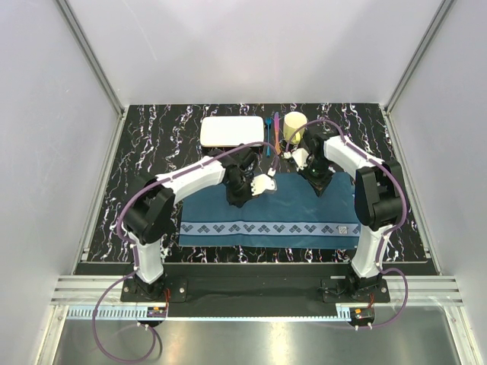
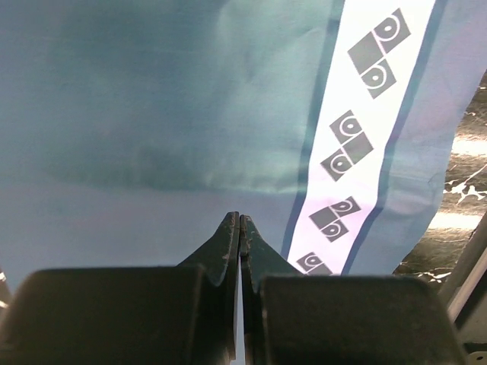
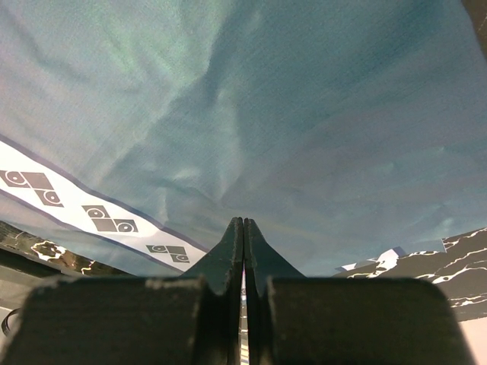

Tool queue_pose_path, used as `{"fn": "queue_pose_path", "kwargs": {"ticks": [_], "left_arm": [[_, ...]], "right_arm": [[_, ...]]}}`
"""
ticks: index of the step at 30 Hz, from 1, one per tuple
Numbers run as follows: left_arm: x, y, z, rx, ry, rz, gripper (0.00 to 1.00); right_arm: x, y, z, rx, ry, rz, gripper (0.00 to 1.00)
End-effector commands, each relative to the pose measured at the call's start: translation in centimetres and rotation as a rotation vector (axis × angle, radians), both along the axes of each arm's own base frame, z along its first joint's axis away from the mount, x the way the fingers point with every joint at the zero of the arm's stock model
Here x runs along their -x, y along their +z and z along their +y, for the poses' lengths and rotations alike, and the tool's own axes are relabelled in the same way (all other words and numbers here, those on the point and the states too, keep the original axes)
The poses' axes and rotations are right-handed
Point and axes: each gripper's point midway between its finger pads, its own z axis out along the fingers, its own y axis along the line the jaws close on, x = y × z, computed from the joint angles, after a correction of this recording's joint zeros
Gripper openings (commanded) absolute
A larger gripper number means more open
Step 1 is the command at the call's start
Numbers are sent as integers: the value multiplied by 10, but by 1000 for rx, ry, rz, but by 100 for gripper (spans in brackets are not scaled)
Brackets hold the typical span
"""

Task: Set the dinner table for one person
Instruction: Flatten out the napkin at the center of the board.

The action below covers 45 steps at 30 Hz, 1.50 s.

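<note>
At six o'clock on the dinner table (image 1: 144,152), the teal placemat (image 1: 266,217) lies spread with its patterned band along the near side. Your left gripper (image 2: 240,218) and right gripper (image 3: 243,222) sit over the mat, short of its twelve o'clock hem. Both are clenched tight, and they seem to be above the cloth, not pinching it.

If you grip the mat and drag one side faster than the other, the mat will likely skew or bunch. A thin pinch could also slip free. If you push towards twelve, the hem or the right arm could sweep the blue utensil (image 1: 268,141) and pink utensil (image 1: 276,124), or tip the cream cup (image 1: 294,124) at one o'clock.

You cannot tell what the cup holds. The white rectangular plate (image 1: 232,131) at eleven o'clock is bare.
</note>
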Motion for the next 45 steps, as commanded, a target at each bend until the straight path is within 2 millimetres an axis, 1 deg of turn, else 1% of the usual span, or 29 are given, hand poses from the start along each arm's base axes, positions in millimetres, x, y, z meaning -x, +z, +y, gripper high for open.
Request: {"fn": "queue_pose_path", "kwargs": {"ticks": [1,4,9,10,15,16,17,18,21,22,23,25,28,32,35,38,39,41,42,44,45], "left_arm": [[10,-11,-3,9,-33,51,0],[16,-19,-4,5,-41,83,0],[19,-28,-6,-2,-39,113,0],[21,-33,-5,-11,-38,124,0],[22,-39,-7,-20,-47,132,0],[22,-40,-7,-22,-52,128,1],[23,-41,-6,-31,-54,129,9],[21,-43,-4,-40,-54,121,35],[24,-50,4,-78,-65,113,55],[26,-53,8,-92,-63,118,72],[26,-54,11,-102,-58,119,78],[28,-57,14,-116,-59,114,84],[28,-60,20,-137,-53,109,85],[27,-57,21,-141,-47,100,87],[21,-47,19,-127,-34,68,88],[9,-28,16,-104,-14,6,88],[3,-15,14,-88,-1,-31,90],[-7,0,16,-81,27,-78,94],[-13,18,14,-54,48,-114,99],[-23,35,17,-50,89,-172,99],[-29,52,14,-29,137,-206,99]], "right_arm": [[-5,2,4,-17,-11,-18,0],[-4,2,3,-17,-11,-14,0],[-2,4,4,-22,-9,-14,0],[-1,5,4,-24,-8,-15,0],[-1,7,4,-24,-3,-14,0],[-1,7,4,-23,-3,-14,0],[-2,7,4,-24,-2,-15,0],[-2,8,3,-23,-2,-17,0],[-2,8,3,-23,0,-19,0],[-2,8,4,-21,1,-18,0],[-2,8,4,-25,0,-20,0],[-3,8,4,-26,0,-18,0],[-4,8,5,-26,-3,-18,0],[-7,9,6,-32,-4,-22,0],[-7,10,6,-32,-4,-21,0],[-6,11,6,-33,-7,-22,0],[-6,11,6,-32,-9,-22,0],[-6,12,7,-37,-7,-22,0],[-6,12,7,-36,-9,-23,0],[-6,12,8,-38,-7,-25,0],[-7,13,8,-41,-8,-28,0]]}}
